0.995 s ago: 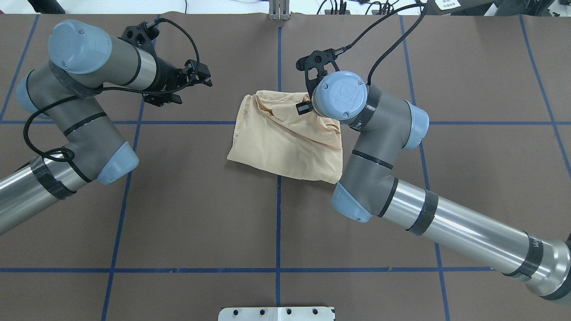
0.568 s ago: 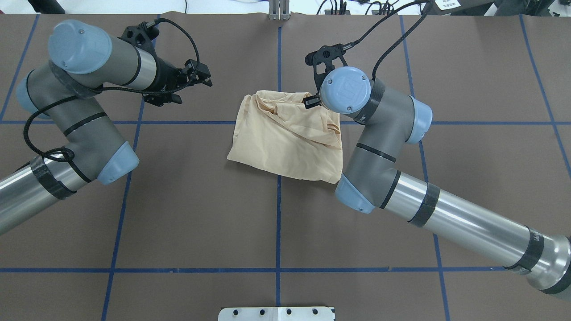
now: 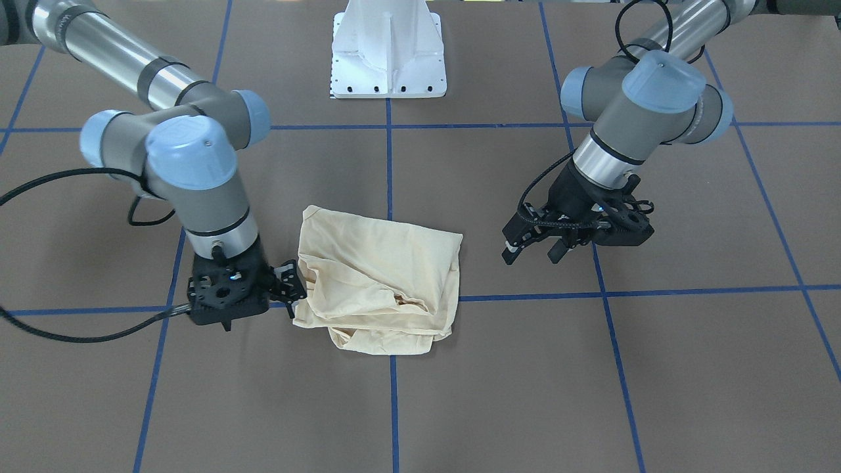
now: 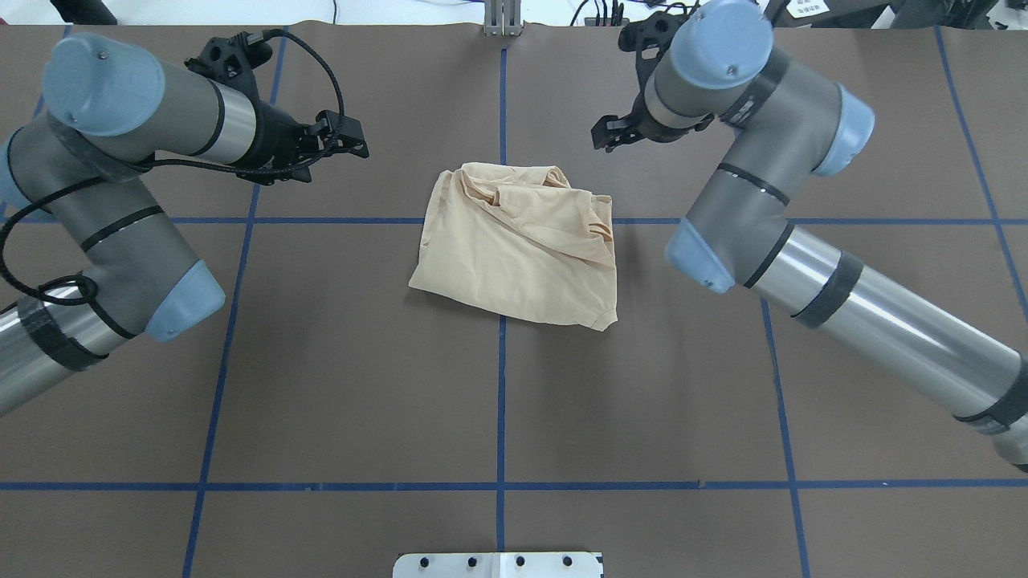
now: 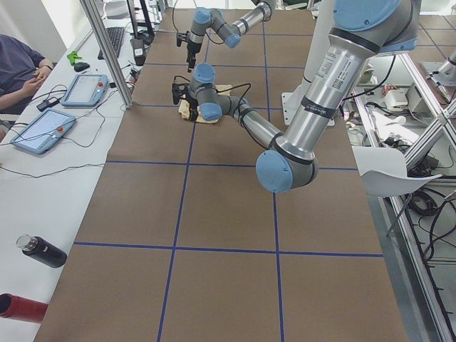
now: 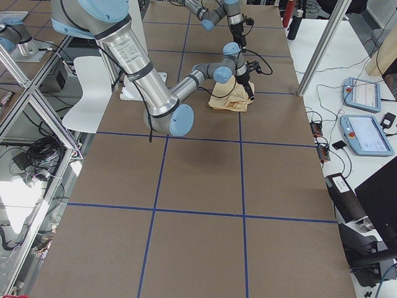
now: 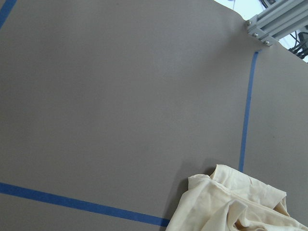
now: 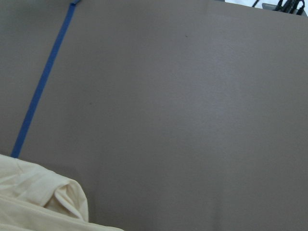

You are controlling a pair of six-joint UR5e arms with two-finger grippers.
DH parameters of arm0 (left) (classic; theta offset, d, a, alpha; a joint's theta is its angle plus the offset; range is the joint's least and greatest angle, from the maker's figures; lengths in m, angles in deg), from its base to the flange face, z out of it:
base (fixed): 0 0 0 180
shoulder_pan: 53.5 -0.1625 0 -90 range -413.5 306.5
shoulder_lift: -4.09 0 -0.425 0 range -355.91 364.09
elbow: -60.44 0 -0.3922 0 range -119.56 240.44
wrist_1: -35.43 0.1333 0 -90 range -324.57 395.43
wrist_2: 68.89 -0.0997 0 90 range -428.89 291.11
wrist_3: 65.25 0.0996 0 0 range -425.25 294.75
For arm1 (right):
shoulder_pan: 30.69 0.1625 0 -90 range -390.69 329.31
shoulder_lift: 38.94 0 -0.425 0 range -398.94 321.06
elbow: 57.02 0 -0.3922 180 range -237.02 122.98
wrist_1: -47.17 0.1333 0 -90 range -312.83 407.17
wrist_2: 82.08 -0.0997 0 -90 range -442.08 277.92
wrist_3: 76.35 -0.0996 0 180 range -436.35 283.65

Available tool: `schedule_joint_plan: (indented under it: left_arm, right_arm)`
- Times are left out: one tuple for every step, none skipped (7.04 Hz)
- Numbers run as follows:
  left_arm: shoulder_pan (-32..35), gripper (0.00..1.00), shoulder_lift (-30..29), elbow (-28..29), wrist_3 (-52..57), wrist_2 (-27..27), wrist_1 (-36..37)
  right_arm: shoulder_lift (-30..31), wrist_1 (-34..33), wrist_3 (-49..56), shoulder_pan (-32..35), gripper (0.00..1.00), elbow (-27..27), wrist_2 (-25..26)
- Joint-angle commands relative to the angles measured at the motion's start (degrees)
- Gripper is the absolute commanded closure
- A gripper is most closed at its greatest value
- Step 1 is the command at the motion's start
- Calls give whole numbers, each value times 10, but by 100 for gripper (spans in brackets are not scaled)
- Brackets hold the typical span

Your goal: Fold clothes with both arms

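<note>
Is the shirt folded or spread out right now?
Folded, roughly: the shirt lies as a compact layered bundle, rumpled along the edge farthest from the robot.

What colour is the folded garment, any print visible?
The shirt is pale cream-yellow, no print showing; overhead view shows it best.

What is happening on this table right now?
A two-armed robot is folding a cream shirt, which lies as a rumpled, folded bundle in the middle of the table. Neither gripper holds it: the left gripper hovers open well to one side, and the right gripper is open near its far corner.
</note>
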Motion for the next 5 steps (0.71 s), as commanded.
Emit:
schedule_joint_plan:
  left_arm:
    - [20, 0, 92, -92, 136, -2, 34]
    - [46, 0, 127, -103, 193, 1, 35]
    - [84, 0, 164, -113, 275, 3, 36]
    - [144, 0, 183, -105, 343, 20, 41]
    - [218, 0, 193, -84, 470, 57, 61]
  right_arm:
    - [39, -94, 154, 114, 0, -33, -109]
    - [63, -174, 254, 143, 0, -70, -113]
    - [96, -206, 332, 176, 0, -87, -117]
    - [137, -212, 380, 208, 0, -97, -134]
    - [185, -209, 421, 239, 0, -97, -167]
